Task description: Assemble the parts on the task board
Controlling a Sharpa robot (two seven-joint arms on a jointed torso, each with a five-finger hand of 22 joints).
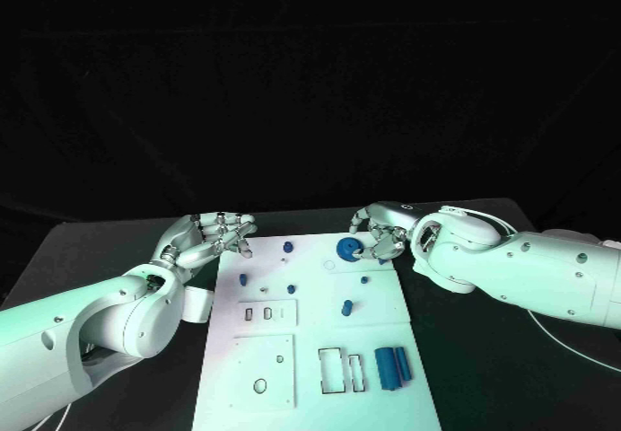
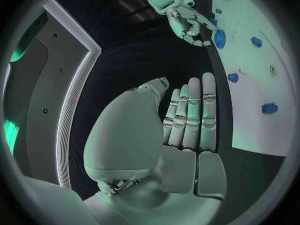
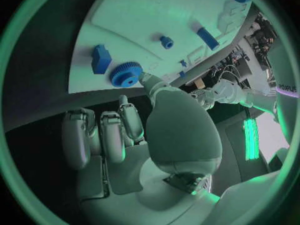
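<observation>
The white task board (image 1: 310,350) lies in the middle of the black table. A blue gear (image 1: 349,249) lies flat near the board's far edge, and it shows again as the gear (image 3: 127,75) beside a blue block (image 3: 100,57). My right hand (image 1: 380,235) hangs just right of the gear; its thumb tip touches the gear's rim while the other fingers (image 3: 103,135) stay curled back, clear of it. My left hand (image 1: 220,235) hovers at the board's far left corner with straight fingers (image 2: 190,115) and holds nothing. Small blue pegs (image 1: 240,279) (image 1: 345,308) stand on the board.
Two blue cylinders (image 1: 395,365) lie side by side near the board's near right corner, next to rectangular slots (image 1: 339,370). Two raised white plates (image 1: 266,314) (image 1: 266,373) sit on the board's left half. Bare black table (image 1: 117,251) flanks the board.
</observation>
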